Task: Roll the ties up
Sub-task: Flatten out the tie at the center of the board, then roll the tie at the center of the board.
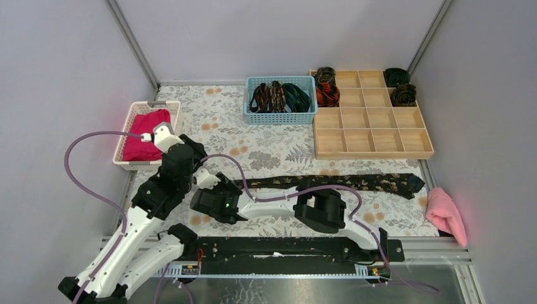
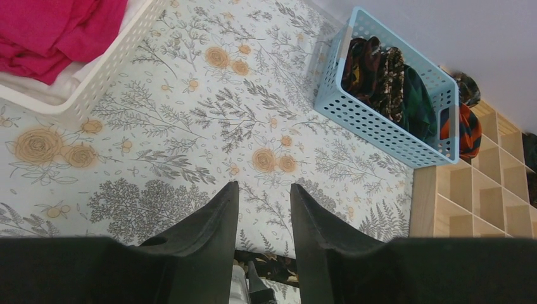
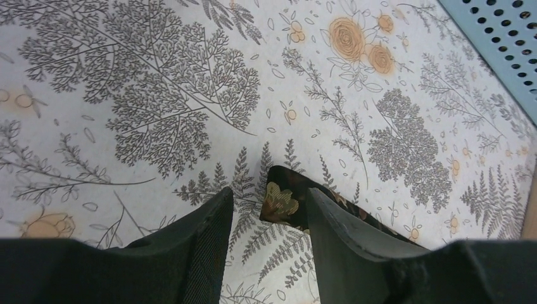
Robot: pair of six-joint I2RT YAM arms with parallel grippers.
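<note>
Right wrist view showed the right claw (image 3: 269, 190) with its fingers apart, holding nothing. The thin end of a flat tie (image 3: 283, 201) lay on the worktop (image 3: 126, 95) right at the gap, and I could not see either finger touching it.

Left wrist view showed the left claw (image 2: 263, 185) parted too, with the flowery worktop past its tips.

From the top, the flat tie ran from left to right across the near part of the worktop. It was black with gold flecks, and its wide end lay near a pink towel (image 1: 446, 214). Behind it stood a blue basket (image 1: 278, 118) with more ties (image 1: 278, 96) bundled inside. To the right of that sat a wooden tray (image 1: 373, 154). Four rolled ties (image 1: 327, 94) sat in its back boxes, two at the left corner and two at the right. A white basket (image 1: 134, 166) at the left held a red cloth (image 1: 147, 133).
</note>
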